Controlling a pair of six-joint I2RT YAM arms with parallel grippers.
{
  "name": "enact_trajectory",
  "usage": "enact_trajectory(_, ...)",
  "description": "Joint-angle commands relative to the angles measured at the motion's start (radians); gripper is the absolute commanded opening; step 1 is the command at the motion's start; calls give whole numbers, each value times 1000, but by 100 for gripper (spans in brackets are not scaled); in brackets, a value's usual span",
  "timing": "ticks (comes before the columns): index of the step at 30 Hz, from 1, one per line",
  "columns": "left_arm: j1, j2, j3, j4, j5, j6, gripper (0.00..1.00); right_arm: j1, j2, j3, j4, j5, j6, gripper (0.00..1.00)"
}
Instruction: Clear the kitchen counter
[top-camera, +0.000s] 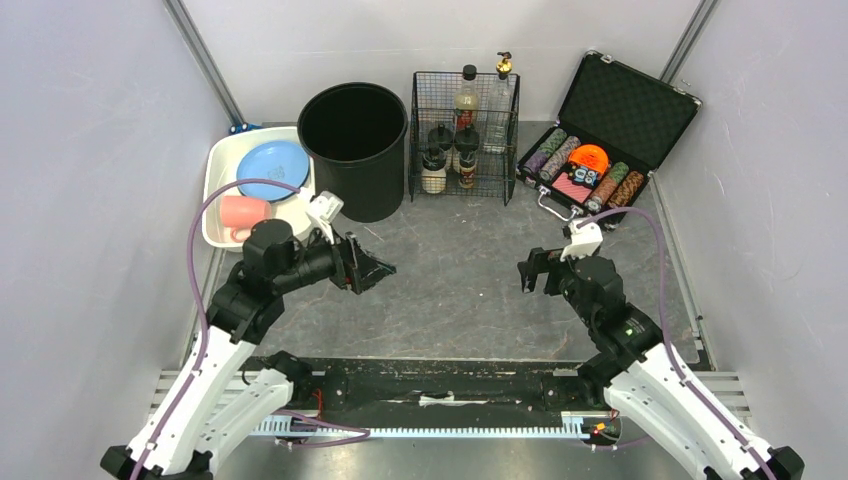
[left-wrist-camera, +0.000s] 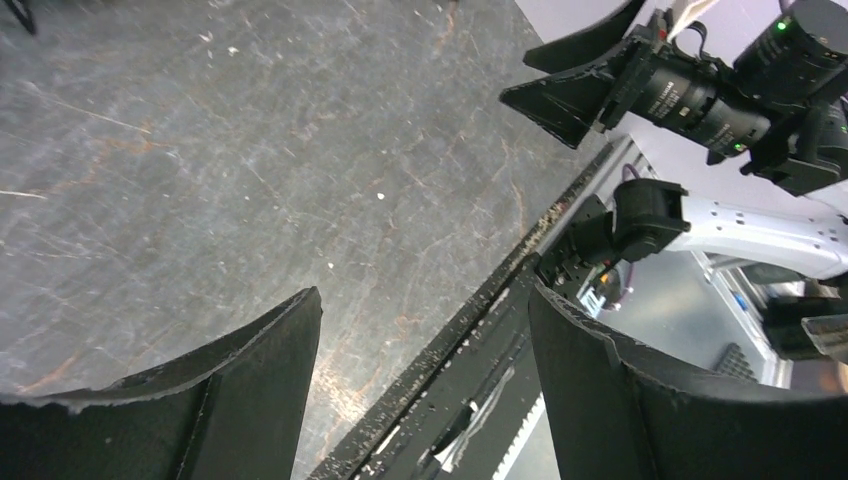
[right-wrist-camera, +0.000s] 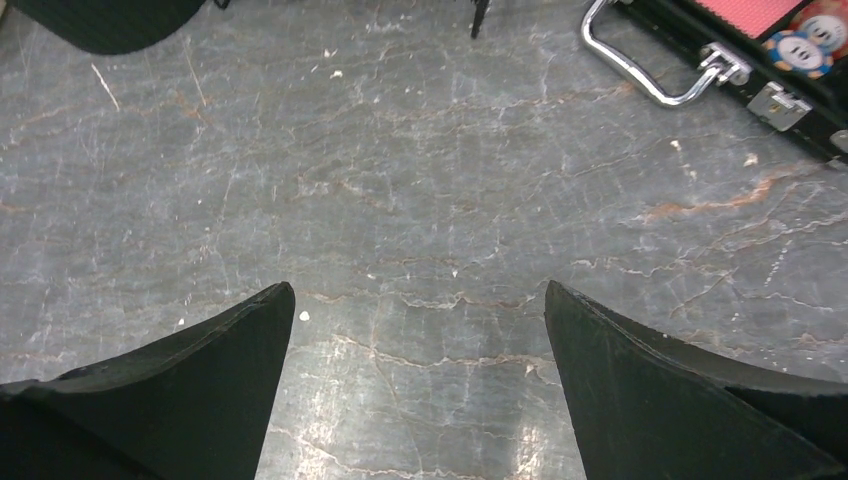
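The kitchen counter (top-camera: 450, 290) is a dark grey, stone-look top with pale scuffs, also seen in the left wrist view (left-wrist-camera: 200, 150) and the right wrist view (right-wrist-camera: 420, 150). My left gripper (top-camera: 375, 268) hovers over its left middle, pointing right, open and empty (left-wrist-camera: 425, 292). My right gripper (top-camera: 528, 272) faces it from the right, open wide with only bare counter between its fingers (right-wrist-camera: 419, 286). The left wrist view also catches the right gripper (left-wrist-camera: 515, 78) at its top right.
At the back stand a black bin (top-camera: 353, 145), a white tray (top-camera: 222, 165) holding a blue plate and a pink cup, a wire basket (top-camera: 463, 135) of bottles, and an open black case (top-camera: 600, 140) of poker chips. A black rail (top-camera: 440, 385) runs along the near edge.
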Motion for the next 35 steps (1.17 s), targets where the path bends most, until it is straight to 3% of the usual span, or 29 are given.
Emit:
enact_trajectory(1,-2,-56,-7,46,-102,77,81,0,-43,31,46,69,-12,98)
enact_trajectory(6,-2,-146,-37,35,-154,112,82,0,-70,8,64,58,-17,98)
enact_trajectory(18,-2,-156,-25,-56,-313,122,82,-1,-34,-2,66,60,-20,98)
enact_trajectory(35,0,-176,-24,-63,-336,120,81,0,-30,8,52,57,-32,98)
